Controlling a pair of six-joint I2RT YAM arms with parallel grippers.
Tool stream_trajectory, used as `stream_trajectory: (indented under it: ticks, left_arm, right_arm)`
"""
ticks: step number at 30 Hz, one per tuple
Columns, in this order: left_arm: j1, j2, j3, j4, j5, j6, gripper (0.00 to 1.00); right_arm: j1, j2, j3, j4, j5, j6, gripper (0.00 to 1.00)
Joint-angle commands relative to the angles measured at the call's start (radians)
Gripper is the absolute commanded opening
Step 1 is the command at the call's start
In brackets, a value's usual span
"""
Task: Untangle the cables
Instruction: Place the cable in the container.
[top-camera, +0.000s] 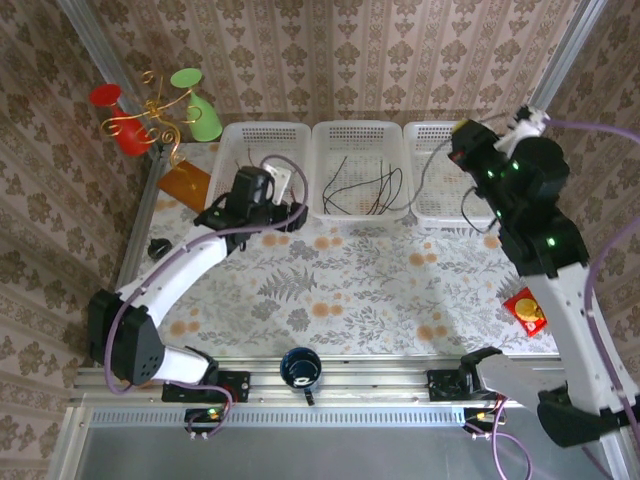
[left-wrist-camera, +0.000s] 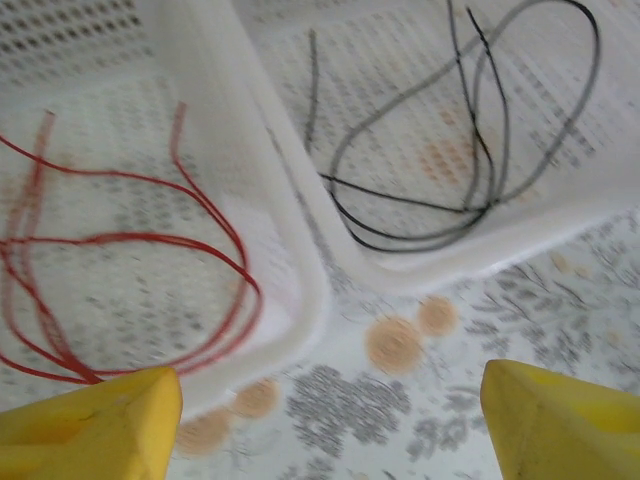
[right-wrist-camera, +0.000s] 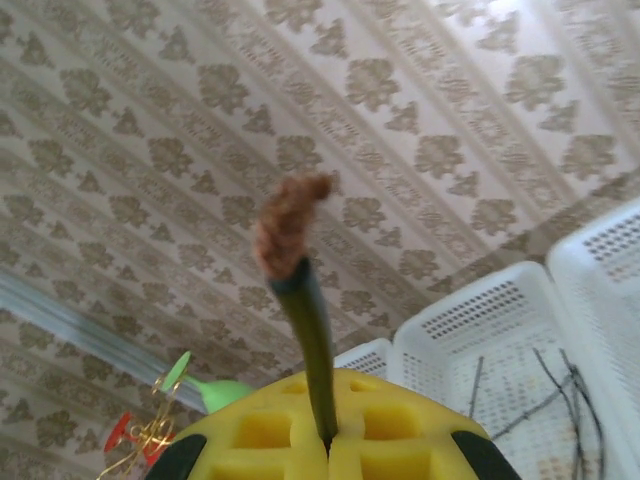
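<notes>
This is a robot test cell in a lab, dressed up to look like a home: a left arm (top-camera: 190, 265) and a right arm (top-camera: 560, 270) are bolted to an aluminium rail (top-camera: 380, 385) at the near edge of the tabletop (top-camera: 350, 290), and bare aluminium posts (top-camera: 105, 60) frame the space. The domestic look is only a skin, with damask wallpaper panels (top-camera: 400, 60) for walls and a flowered cloth over the tabletop. The props are three white baskets (top-camera: 362, 126) with loose cables (top-camera: 365, 188), a wire ornament (top-camera: 160, 112) with red and green cups, and a dark mug (top-camera: 300, 367).
</notes>
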Motion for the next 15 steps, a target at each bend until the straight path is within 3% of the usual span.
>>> stream_trajectory:
  ticks: [1, 6, 11, 15]
  left_arm:
    - [-0.043, -0.045, -0.079, 0.103, -0.013, -0.099, 0.79]
    - [-0.128, -0.068, -0.165, 0.185, -0.046, -0.152, 0.79]
    - [-0.149, -0.081, -0.198, 0.221, -0.057, -0.184, 0.79]
    - [-0.147, -0.116, -0.217, 0.233, -0.077, -0.197, 0.80]
  right_arm:
    - [0.037, 0.110, 0.118, 0.094, -0.036, -0.076, 0.00]
    - [0.045, 0.371, 0.329, 0.099, -0.072, -0.141, 0.00]
    - [0.049, 0.623, 0.519, 0.065, -0.124, -0.145, 0.00]
    - [0.052, 0.804, 0.590, 0.013, -0.061, -0.187, 0.00]
